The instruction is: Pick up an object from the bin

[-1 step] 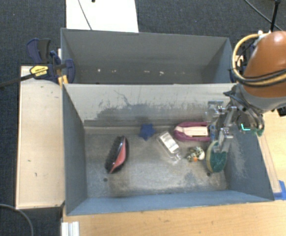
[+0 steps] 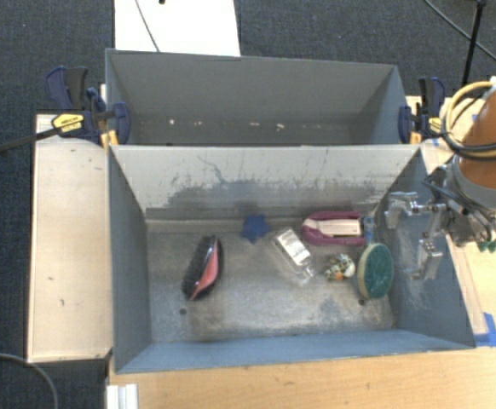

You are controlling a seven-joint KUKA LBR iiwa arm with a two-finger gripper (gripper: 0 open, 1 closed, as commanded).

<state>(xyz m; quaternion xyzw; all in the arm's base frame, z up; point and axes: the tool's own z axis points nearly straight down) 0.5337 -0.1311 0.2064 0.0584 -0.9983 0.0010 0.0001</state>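
My gripper [image 2: 412, 239] hangs over the bin's right side, just above the sloping right wall, with its two metal fingers apart and nothing between them. A dark green round disc [image 2: 376, 271] stands on edge just to its lower left. A maroon and white oblong object [image 2: 333, 227] lies by the back wall, left of the gripper. A small multicoloured trinket [image 2: 340, 268] lies beside the disc.
A clear plastic packet [image 2: 292, 250] lies mid-floor. A small blue block [image 2: 253, 227] sits by the back wall. A black and pink brush-like object [image 2: 203, 267] lies toward the left. The arm's orange cover and cables hang at the right edge.
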